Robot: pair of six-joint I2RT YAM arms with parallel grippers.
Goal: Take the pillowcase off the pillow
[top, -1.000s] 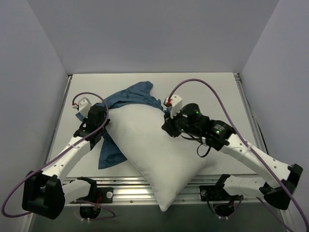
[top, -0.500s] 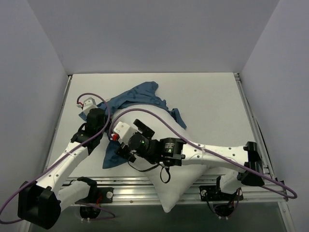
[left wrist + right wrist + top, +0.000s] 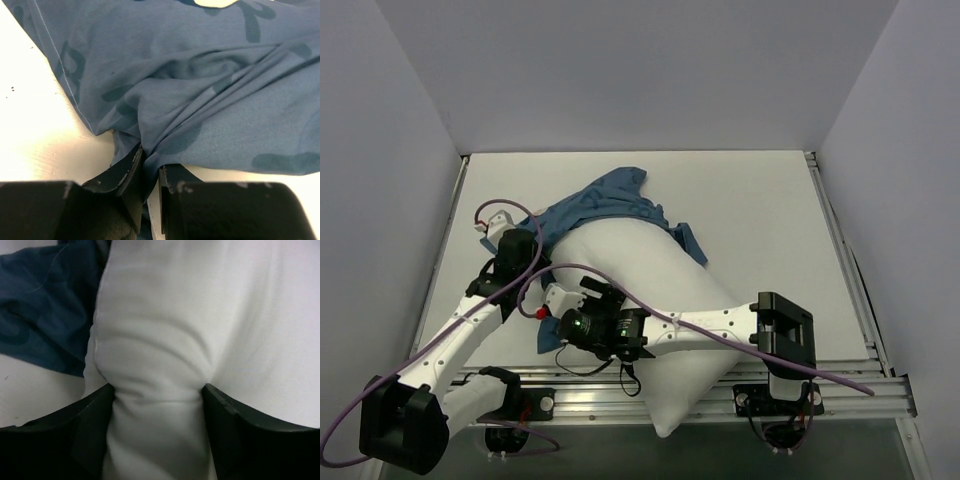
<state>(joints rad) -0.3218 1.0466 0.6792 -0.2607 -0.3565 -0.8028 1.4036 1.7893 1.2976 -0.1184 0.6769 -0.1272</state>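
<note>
The white pillow (image 3: 655, 265) lies diagonally across the table, its far end still inside the bunched blue pillowcase (image 3: 605, 195). At the pillow's left side my left gripper (image 3: 528, 265) is shut on a fold of the pillowcase; in the left wrist view the printed blue pillowcase (image 3: 190, 90) is drawn into the narrow gap of the left gripper (image 3: 150, 167). My right gripper (image 3: 565, 312) reaches across the pillow's near left edge. The right wrist view has the right gripper (image 3: 157, 395) squeezing a thick roll of the pillow (image 3: 200, 315), with the pillowcase (image 3: 45, 305) at upper left.
The white table (image 3: 760, 200) has grey walls on three sides. A metal rail (image 3: 720, 385) runs along the near edge, and the pillow's near corner hangs over it. Purple cables loop above both arms.
My right arm swung from the pillow's far right side to its near left edge, opened, and closed round the pillow. The left gripper kept its hold and shifted slightly nearer.
</note>
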